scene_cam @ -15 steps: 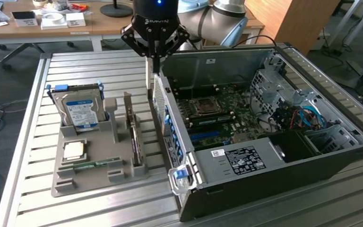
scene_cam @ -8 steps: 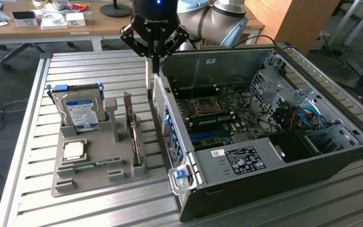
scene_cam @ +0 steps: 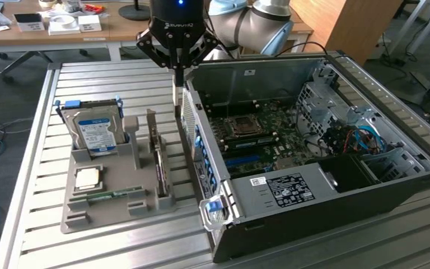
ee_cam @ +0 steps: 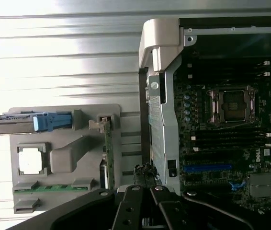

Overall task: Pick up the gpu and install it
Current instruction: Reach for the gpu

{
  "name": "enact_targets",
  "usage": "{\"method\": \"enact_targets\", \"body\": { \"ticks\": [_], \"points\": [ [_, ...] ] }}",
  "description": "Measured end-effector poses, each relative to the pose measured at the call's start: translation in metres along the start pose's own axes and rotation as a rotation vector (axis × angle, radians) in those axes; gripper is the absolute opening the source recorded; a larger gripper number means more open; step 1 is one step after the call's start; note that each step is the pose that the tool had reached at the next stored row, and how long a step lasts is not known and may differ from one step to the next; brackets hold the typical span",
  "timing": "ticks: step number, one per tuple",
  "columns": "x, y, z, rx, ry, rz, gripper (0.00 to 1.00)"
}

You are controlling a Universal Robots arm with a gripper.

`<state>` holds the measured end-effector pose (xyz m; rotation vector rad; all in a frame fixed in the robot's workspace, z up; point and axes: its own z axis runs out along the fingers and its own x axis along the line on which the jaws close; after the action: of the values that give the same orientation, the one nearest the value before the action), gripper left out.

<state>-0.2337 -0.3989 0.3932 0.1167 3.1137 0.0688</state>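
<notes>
Ribbed aluminium slats form the table (scene_cam: 96, 78), and toward the exterior view's left a matte grey moulded plastic holder (scene_cam: 76, 216) sits on them. At its far end a silver hard drive (scene_cam: 96, 134) with a blue-and-white label stands upright in a blue-edged bracket. In front of it a square metallic processor chip (scene_cam: 88, 178) lies flat, and a slim green memory stick (scene_cam: 114, 194) stands on edge nearer the camera. On the holder's right side the gpu (scene_cam: 157, 159) stands on edge in its slot, a thin dark card; in the wrist view it shows edge-on with a greenish board edge (ee_cam: 108, 153). Just right of the holder and above the gpu's far end, the black gripper (scene_cam: 176, 101) hangs with its narrow fingers pinched together on nothing, close to the rear wall of the open black computer case (scene_cam: 335, 218). Inside the case lies a dark green motherboard (scene_cam: 267, 134) with a square steel socket frame (scene_cam: 243, 126).
</notes>
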Motion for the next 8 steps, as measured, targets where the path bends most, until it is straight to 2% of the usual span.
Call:
{"method": "enact_targets", "body": {
  "ticks": [8],
  "points": [
    [0.014, -0.0011, -0.0004, 0.0, 0.0, 0.0, 0.11]
  ]
}}
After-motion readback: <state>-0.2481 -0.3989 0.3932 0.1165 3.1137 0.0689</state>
